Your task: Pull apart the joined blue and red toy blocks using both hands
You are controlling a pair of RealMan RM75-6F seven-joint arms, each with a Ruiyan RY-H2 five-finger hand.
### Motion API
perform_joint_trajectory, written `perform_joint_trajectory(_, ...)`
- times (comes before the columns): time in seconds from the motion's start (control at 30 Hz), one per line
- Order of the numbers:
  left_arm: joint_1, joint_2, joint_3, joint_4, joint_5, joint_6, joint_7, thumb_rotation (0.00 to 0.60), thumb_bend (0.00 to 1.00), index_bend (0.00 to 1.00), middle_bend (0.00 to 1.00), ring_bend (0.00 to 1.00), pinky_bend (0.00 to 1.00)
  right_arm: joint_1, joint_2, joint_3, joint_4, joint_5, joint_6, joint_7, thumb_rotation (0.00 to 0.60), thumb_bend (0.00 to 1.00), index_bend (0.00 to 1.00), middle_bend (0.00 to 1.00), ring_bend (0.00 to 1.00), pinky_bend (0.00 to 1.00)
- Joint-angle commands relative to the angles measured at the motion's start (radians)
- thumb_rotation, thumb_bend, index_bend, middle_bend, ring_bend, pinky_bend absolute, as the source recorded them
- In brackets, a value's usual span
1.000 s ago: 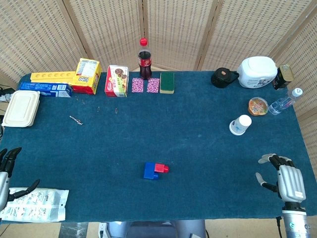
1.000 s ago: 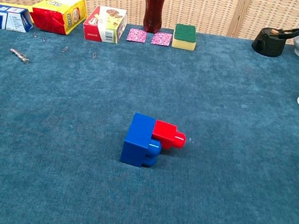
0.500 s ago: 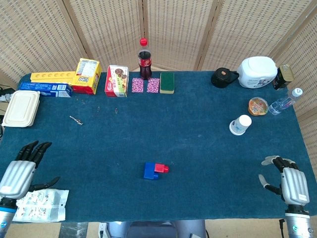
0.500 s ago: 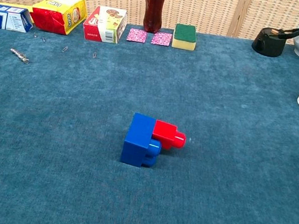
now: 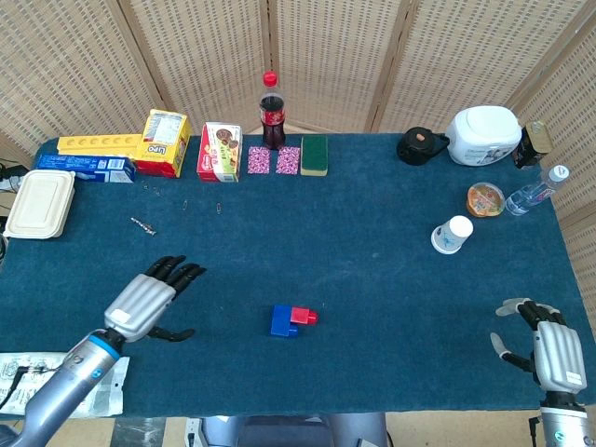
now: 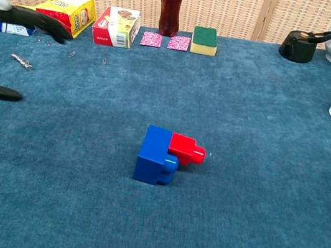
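Blue tablecloth (image 5: 372, 270) (wicker screens (image 5: 326, 56) behind); left hand (image 5: 149, 303) spread, right hand (image 5: 549, 349) seemingly too, both empty.

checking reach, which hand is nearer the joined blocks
Left. The left hand hovers just left of the joined blocks; the right hand sits far right at the table's edge.

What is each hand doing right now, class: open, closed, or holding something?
Left hand: open, fingers spread, holding nothing.
Right hand: open, holding nothing.

Cola bottle (image 5: 271, 110) left of sponge (image 5: 314, 155); paper cup (image 5: 453, 234) rightward
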Motion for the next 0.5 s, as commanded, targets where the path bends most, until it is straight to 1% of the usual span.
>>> perform_joint_trajectory(0.03,-0.116,-0.127,-0.040,0.013,-0.164,-0.055,0.132,0.396,0.22,0.14,0.14,0.06,0.09,-0.006,-0.003,-0.002,0.009,-0.004,0.008,0.010,0.600,0.32,0.43,0.36,0.37,0.24)
perform_joint_trajectory(0.17,-0.198,-0.217,-0.039,0.035,-0.290,-0.063,0.230,0.403,0.21,0.14,0.14,0.06,0.09,-0.010,-0.005,-0.003,0.018,-0.006,0.011,0.023,0.599,0.32,0.43,0.36,0.37,0.24)
perform_joint_trajectory(0.27,-0.254,-0.282,-0.027,0.054,-0.370,-0.046,0.311,0.399,0.21,0.16,0.14,0.06,0.09,-0.013,-0.005,-0.003,0.027,-0.006,0.011,0.033,0.599,0.32,0.43,0.36,0.37,0.24)
perform_joint_trajectory(0.33,-0.294,-0.333,-0.017,0.070,-0.431,-0.018,0.371,0.400,0.21,0.18,0.14,0.06,0.09,-0.014,-0.005,-0.004,0.033,-0.007,0.011,0.041,0.599,0.32,0.43,0.36,0.37,0.24)
perform_joint_trajectory(0.5,-0.350,-0.444,-0.004,0.116,-0.525,0.066,0.458,0.402,0.21,0.18,0.14,0.07,0.09,-0.022,-0.003,-0.005,0.042,-0.008,0.016,0.059,0.600,0.32,0.43,0.36,0.37,0.24)
